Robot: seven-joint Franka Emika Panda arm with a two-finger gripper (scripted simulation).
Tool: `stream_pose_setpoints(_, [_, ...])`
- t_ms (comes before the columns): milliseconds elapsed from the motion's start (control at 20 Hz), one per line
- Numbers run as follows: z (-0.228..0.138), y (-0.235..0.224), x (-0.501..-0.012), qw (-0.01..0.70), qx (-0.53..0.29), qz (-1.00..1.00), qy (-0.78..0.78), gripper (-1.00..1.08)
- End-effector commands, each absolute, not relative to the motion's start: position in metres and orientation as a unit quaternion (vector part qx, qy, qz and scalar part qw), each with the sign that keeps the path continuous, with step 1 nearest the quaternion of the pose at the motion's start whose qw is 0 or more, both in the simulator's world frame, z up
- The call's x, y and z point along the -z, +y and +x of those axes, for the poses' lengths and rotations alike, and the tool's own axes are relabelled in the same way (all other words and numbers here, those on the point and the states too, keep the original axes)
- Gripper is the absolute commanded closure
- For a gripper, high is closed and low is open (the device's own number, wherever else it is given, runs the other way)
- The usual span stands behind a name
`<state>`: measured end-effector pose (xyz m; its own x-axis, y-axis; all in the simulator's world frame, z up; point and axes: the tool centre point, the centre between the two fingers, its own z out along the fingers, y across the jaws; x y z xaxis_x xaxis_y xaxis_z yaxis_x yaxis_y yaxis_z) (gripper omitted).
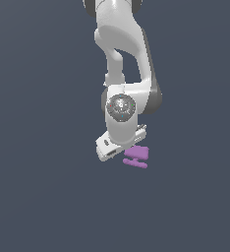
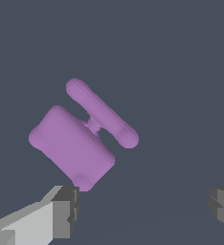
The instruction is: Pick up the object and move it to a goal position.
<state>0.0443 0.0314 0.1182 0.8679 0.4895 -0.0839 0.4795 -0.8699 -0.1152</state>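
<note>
Below the arm's wrist, the purple piece [image 2: 83, 136] lies flat on the grey surface [image 1: 38, 197], untouched. Pincer [image 2: 142, 208] hangs spread wide, holding nothing; both fingertips [image 2: 66, 210] sit off to one side of the piece, not straddling it. Judged progress: approach only. Grasp, lift and carry to goal remain. No goal marker is visible.

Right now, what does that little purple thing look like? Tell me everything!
The purple piece is small, plain and smooth, like matte plastic. It has a flat rectangular block with rounded corners, joined by a short stem to a thin rounded bar. It lies flat on the dark grey floor, just beneath the open gripper. Nothing grips it.
</note>
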Motion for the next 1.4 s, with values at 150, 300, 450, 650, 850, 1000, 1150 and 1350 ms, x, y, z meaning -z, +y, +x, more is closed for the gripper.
stream_pose_setpoints(150, [0.052, 0.037, -0.104, 0.073, -0.070, -0.944, -0.315, -1.00])
stream_pose_setpoints(300, [0.055, 0.040, -0.097, 0.090, -0.076, -0.930, -0.349, -1.00])
stream_pose_setpoints(450, [0.058, 0.042, -0.089, 0.108, -0.080, -0.915, -0.381, -1.00])
stream_pose_setpoints(650, [0.062, 0.044, -0.080, 0.133, -0.083, -0.892, -0.423, -1.00])
stream_pose_setpoints(850, [0.064, 0.046, -0.071, 0.158, -0.083, -0.869, -0.462, -1.00])
stream_pose_setpoints(1000, [0.066, 0.047, -0.066, 0.175, -0.081, -0.852, -0.486, -1.00])
stream_pose_setpoints(1150, [0.067, 0.047, -0.061, 0.189, -0.079, -0.838, -0.505, -1.00])
stream_pose_setpoints(1350, [0.067, 0.047, -0.057, 0.203, -0.075, -0.824, -0.523, -1.00])
